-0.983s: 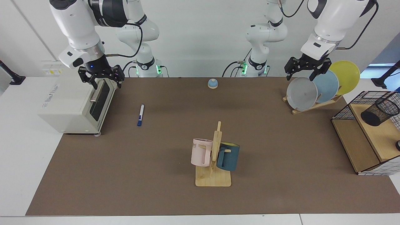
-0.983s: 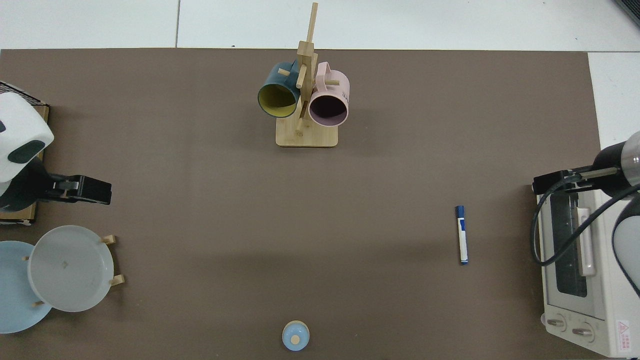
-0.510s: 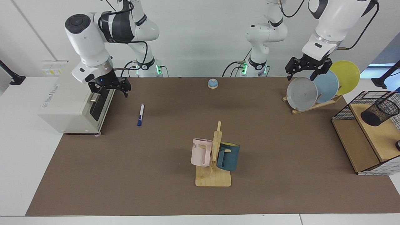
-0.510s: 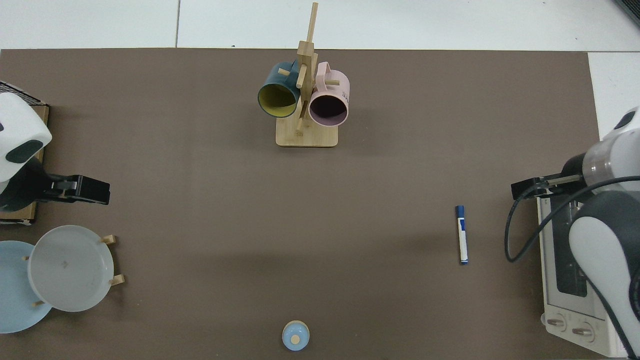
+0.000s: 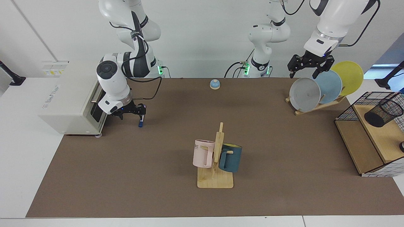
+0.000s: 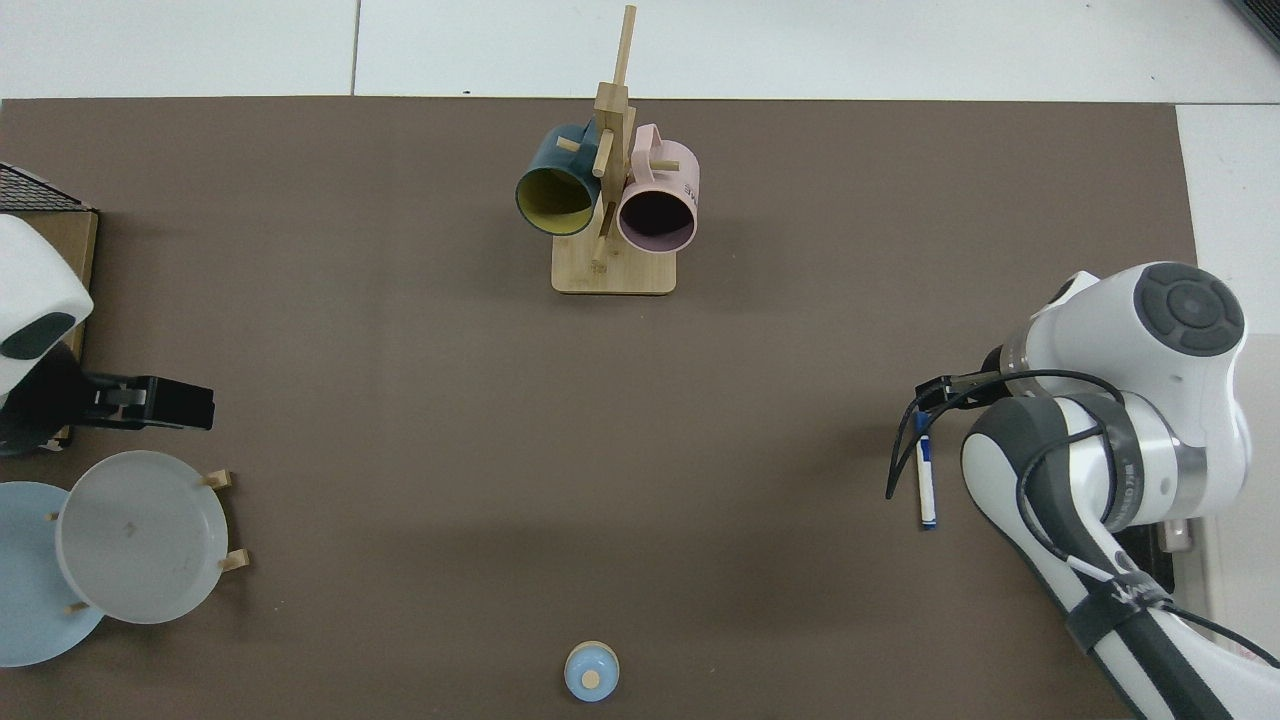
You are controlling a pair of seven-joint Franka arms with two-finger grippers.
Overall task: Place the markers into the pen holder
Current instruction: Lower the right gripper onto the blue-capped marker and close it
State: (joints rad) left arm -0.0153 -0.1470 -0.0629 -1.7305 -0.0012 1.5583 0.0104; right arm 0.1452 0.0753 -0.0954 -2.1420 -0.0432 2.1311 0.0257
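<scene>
big brown table mat (image 5: 157,176) across the whole bench, white toaster oven (image 5: 72,101) parked at one end, black wire basket with wooden shelves (image 5: 363,138) at the far other end. also a rack of plates (image 5: 315,91), a wooden mug tree (image 5: 216,157) holding a pink and a blue mug mid-table, and a small blue bell (image 5: 215,84) near the arm bases.

right arm bent low next to the oven, right gripper (image 5: 131,112) still well above the mat, over the capped end of the marker (image 6: 926,480) and not touching it. fingers spread apart, nothing held as far as can be made out, though the top view has the arm and cable covering part of it. marker flat on the mat just beside the oven, blue cap up under the gripper, white barrel sticking out.

left gripper (image 5: 308,64) waiting above the plate rack, fingers apart, empty.

pen holder (image 5: 383,113) sitting tilted on the basket's upper shelf, well apart from the marker, whole table between them.

so probably the reach-and-grab step, nothing picked up yet. next move likely needs the fingers straddling the barrel squarely, closing, then lifting and hauling it across, maybe a handover to the left arm since the holder is on that side.
</scene>
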